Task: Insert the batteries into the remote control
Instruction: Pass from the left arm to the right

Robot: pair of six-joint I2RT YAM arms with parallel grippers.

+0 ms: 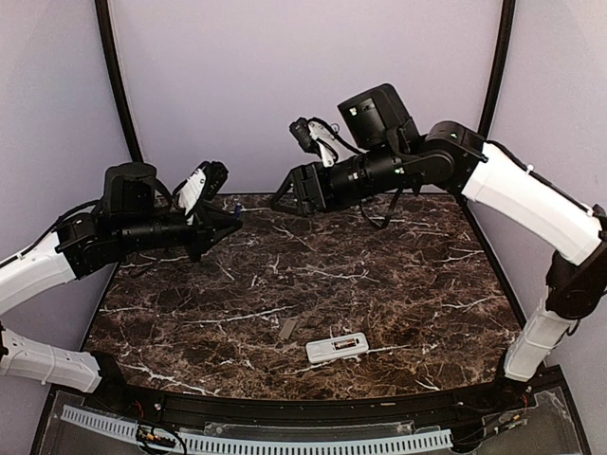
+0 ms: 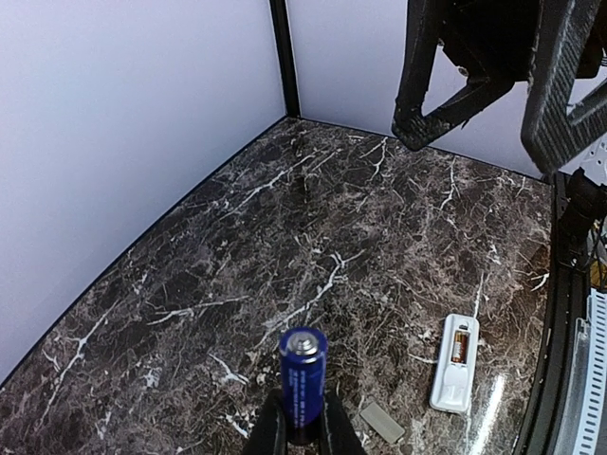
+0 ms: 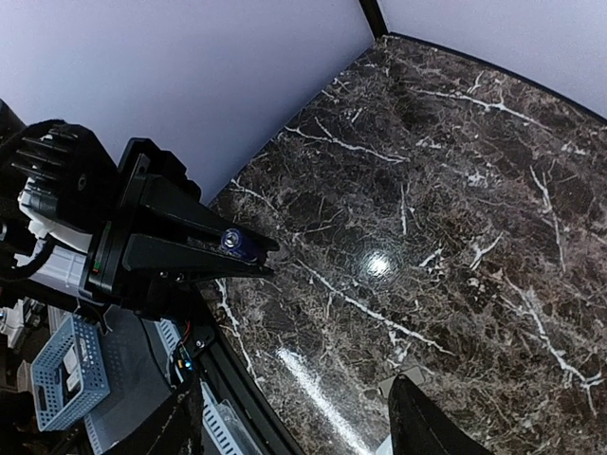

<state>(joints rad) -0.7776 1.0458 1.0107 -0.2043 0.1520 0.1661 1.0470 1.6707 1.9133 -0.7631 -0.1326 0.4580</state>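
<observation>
Clamps a battery [image 2: 303, 370] in the left gripper [image 2: 302, 422], protruding beyond the fingertips, raised over the far left of the counter [image 1: 379, 256]. Holds the right gripper [image 2: 477, 149] spread wide, raised over the far middle, facing the left gripper and apart from it. Shows the remote [image 1: 338, 348] lying back-up by the near edge, right of centre, well apart from both grippers. Shows a second battery [image 2: 461, 346] seated in its slot. Places the grey cover [image 1: 288, 329] just left of the remote, not touching.
</observation>
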